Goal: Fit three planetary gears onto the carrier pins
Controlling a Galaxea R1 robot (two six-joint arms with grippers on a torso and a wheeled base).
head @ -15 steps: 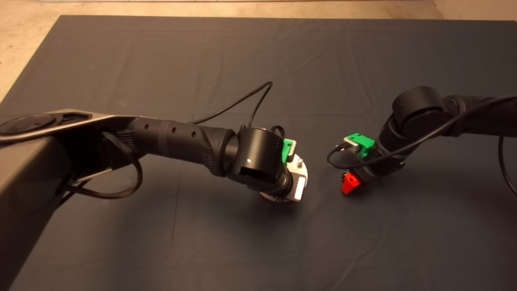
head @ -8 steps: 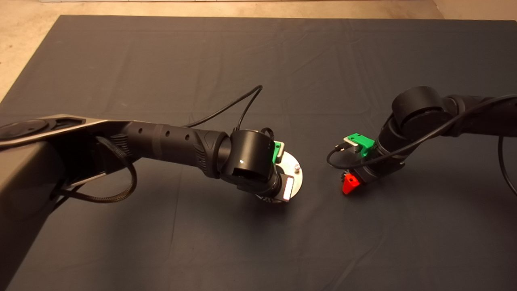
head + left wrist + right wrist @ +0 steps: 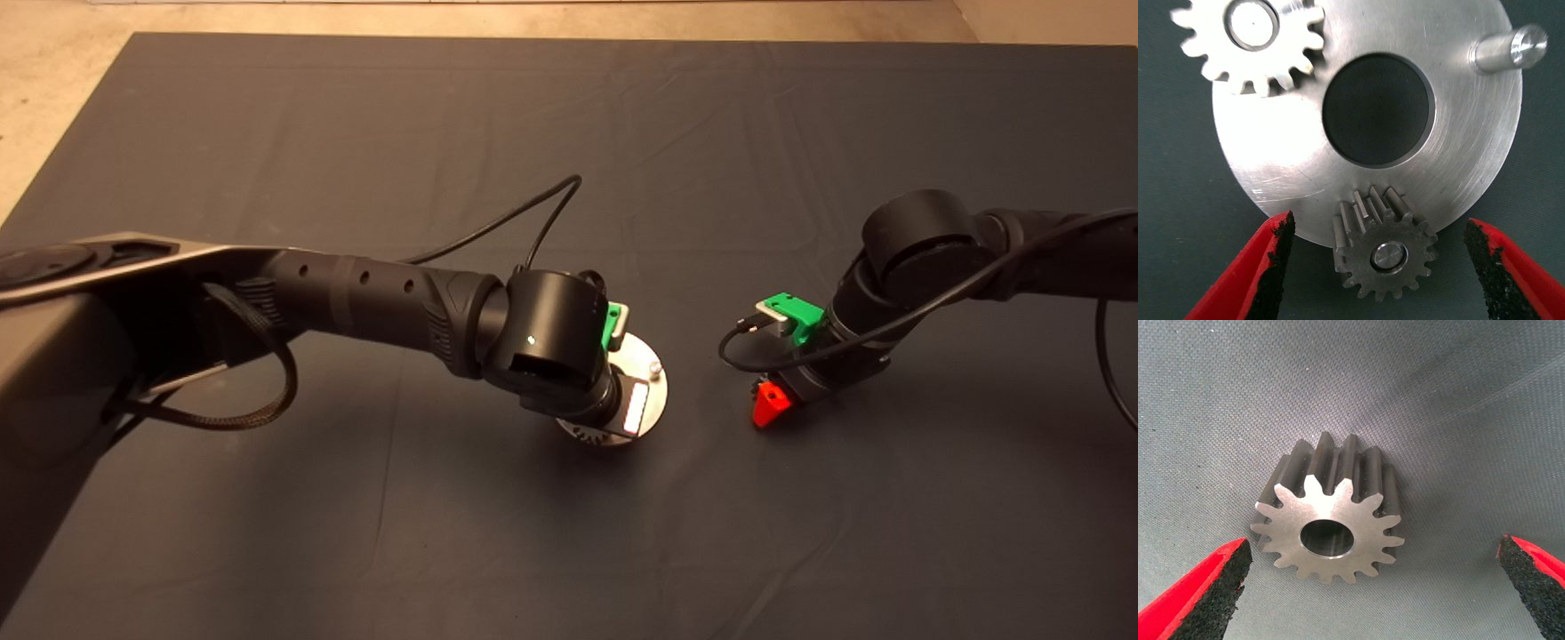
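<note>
Head view: left gripper [image 3: 622, 411] sits over the carrier plate [image 3: 656, 400] mid-mat, arm hiding most of it; one bare carrier pin [image 3: 654, 365] shows on the plate's far-right side; right gripper [image 3: 772, 404] is low on the mat [image 3: 569, 124] just to the plate's right, well clear of it; the bench top shows no loose gear clearly from here, the only one mostly hidden by the right gripper.

Left wrist view: two gears on pins; one gear [image 3: 1383, 252] between the red fingers [image 3: 1275, 257], pin end visible in its bore, jaws released and standing wide on both sides, no contact; second gear [image 3: 1250, 40] seated at the plate's far edge; third pin [image 3: 1509, 51] empty. Risk: if the arm leaves sideways rather than straight up, a pad could catch the teeth and lift or cock the gear, or drag the plate; I can't tell whether the near gear is fully down on the plate.

Right wrist view: third gear [image 3: 1330, 520] lies flat on the mat, bore up, between the fingers [image 3: 1208, 590]; jaws released, wide, not touching. Risk: gear looks off-centre toward one pad, so closing may push it across the cloth or pinch on tooth tips and let it tilt; a tilted gear likely jams on the pin; left arm probably needs to clear out first or the wrists may crowd over the plate.
</note>
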